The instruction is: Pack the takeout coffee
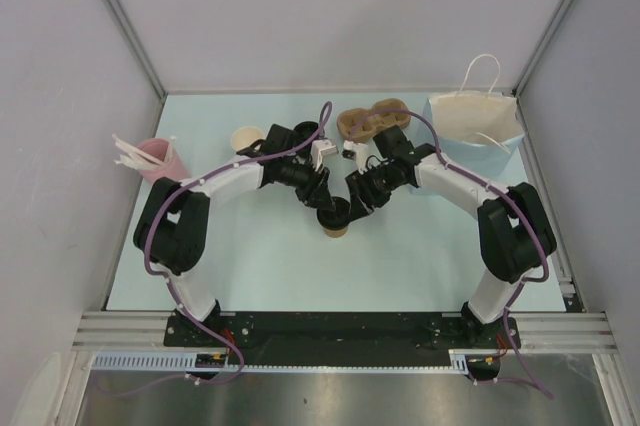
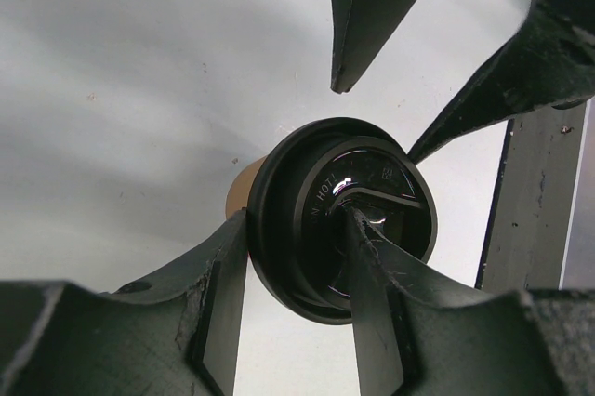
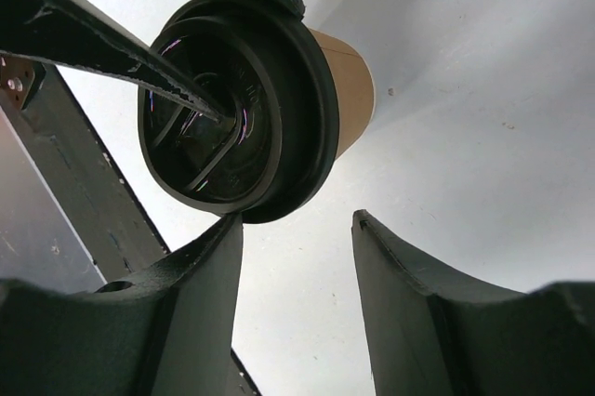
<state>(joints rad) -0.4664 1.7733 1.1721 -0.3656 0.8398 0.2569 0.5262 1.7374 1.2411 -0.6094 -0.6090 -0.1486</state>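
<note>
At the near edge, the black base plate [image 1: 330, 331] carries both arms, which reach inward and meet at the middle of the pale mint table top [image 1: 260, 276]. There the small tan kraft-paper cup [image 3: 349, 89] stands upright, capped by the round black plastic lid [image 3: 260, 136].

The left gripper [image 2: 297, 229] is closed on one side of the lid, with one finger against the outer rim and the other laid on the sunken top. The right gripper [image 3: 297, 219] is spread. One of its fingers is touching or just beside the lid's rim and the other is clear of the cup.

The step in hand is judged to be seating the lid, so the packing itself is not yet begun. The next move would call for the rim to be pressed home all round. After that a grip on the cup wall, low enough not to pop the lid, would be needed.

Farther back a pink cup of white stirrers [image 1: 158, 158] is seen at the left, then an open tan paper cup [image 1: 245, 139]. Next comes a brown moulded-pulp cup carrier [image 1: 372, 121], and a light blue paper bag with string handles [image 1: 472, 118] at the right. Plain grey wall panels [image 1: 330, 16] framed by metal posts [image 1: 120, 21] enclose the table on three sides.
</note>
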